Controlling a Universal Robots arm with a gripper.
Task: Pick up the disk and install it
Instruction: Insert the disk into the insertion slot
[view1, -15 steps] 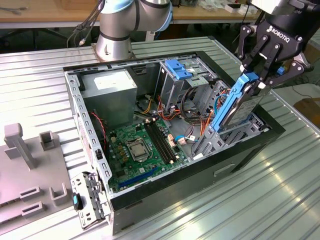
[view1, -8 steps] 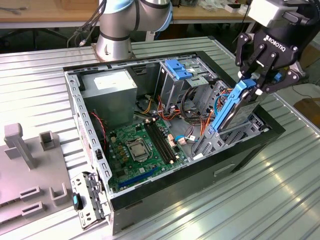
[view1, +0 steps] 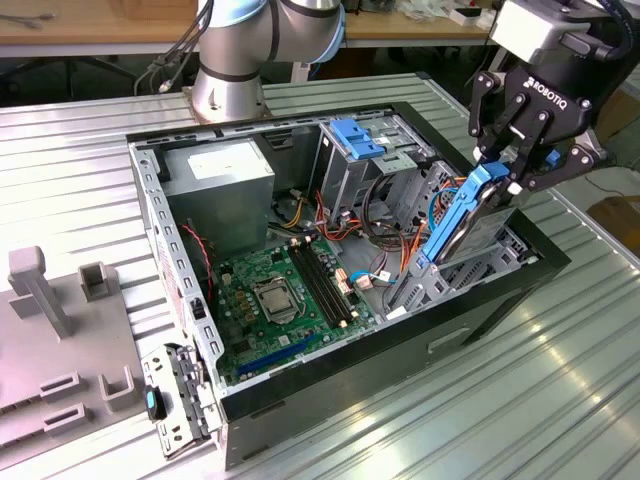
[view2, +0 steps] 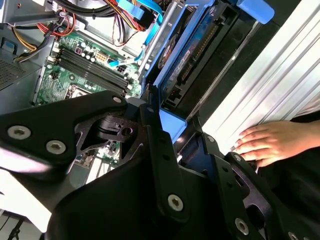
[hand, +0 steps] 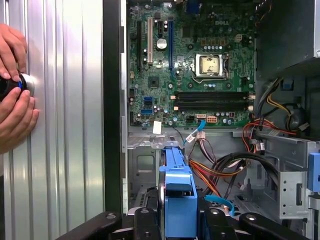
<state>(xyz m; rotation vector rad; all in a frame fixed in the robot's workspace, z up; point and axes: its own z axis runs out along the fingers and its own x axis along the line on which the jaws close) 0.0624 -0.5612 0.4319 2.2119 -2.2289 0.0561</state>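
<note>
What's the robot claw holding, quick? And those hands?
Gripper: closed on the flat dark-grey disk in its bright blue carrier.
Person's hands: around a small round object.

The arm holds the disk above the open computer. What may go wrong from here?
The disk hangs tilted in the gripper, so it might jam on the bay's edge. Loose cables beside the bay could get pinched. A person's hand rests on the table near the case; a sudden swing might hit it.
</note>
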